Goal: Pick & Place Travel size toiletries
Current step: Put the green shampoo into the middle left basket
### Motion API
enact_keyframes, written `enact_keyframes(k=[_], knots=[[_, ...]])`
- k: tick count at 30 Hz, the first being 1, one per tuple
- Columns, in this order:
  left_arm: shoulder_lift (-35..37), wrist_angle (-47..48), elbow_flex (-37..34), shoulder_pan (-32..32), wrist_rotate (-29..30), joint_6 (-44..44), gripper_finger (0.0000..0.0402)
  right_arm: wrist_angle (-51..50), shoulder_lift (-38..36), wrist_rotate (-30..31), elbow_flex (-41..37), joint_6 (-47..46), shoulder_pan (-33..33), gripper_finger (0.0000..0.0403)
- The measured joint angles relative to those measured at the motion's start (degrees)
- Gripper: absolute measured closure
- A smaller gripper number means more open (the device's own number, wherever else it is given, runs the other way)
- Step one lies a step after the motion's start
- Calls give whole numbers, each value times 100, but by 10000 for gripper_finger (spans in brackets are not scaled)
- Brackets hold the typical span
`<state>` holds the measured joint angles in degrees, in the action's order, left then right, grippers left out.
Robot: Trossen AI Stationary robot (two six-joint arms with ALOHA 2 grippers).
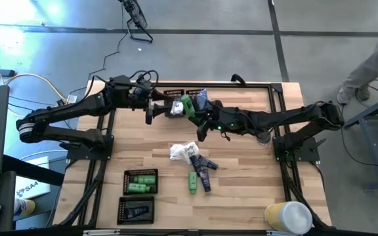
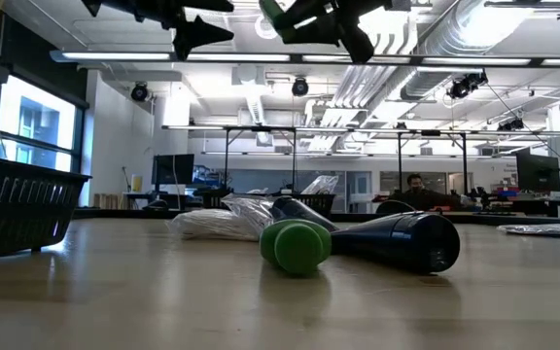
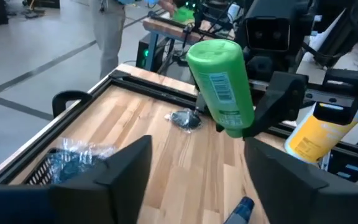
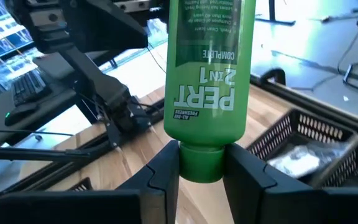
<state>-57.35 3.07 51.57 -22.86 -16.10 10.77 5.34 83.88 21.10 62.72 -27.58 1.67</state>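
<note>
1. Two arms meet above the far middle of the desk (image 1: 241,196), near the mesh tray (image 1: 176,93) at the back.
2. The right gripper (image 4: 201,165) has its fingers closed on the cap end of a green Pert bottle (image 4: 207,81), held up in the air.
3. The left gripper (image 3: 191,168) faces this bottle with fingers spread wide and empty.
4. I judge this as a handover or a carry step; next, the bottle must go to the tray holding green tubes (image 1: 141,181) at the front.
</note>
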Motion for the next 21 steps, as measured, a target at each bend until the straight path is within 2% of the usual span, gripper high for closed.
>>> enact_keyframes(k=[5, 9, 16, 21], knots=[[-156, -386, 1, 0, 1, 53, 99, 116, 0, 2, 0, 106, -3, 314], [-339, -729, 2, 1, -21, 445, 81, 114, 0, 21, 0, 108, -17, 314], [-894, -1663, 2, 5, -1288, 768, 80, 263, 0, 103, 0, 262, -17, 314], [-1268, -2390, 4, -1, -1440, 1052, 80, 356, 0, -5, 0, 388, -17, 314]])
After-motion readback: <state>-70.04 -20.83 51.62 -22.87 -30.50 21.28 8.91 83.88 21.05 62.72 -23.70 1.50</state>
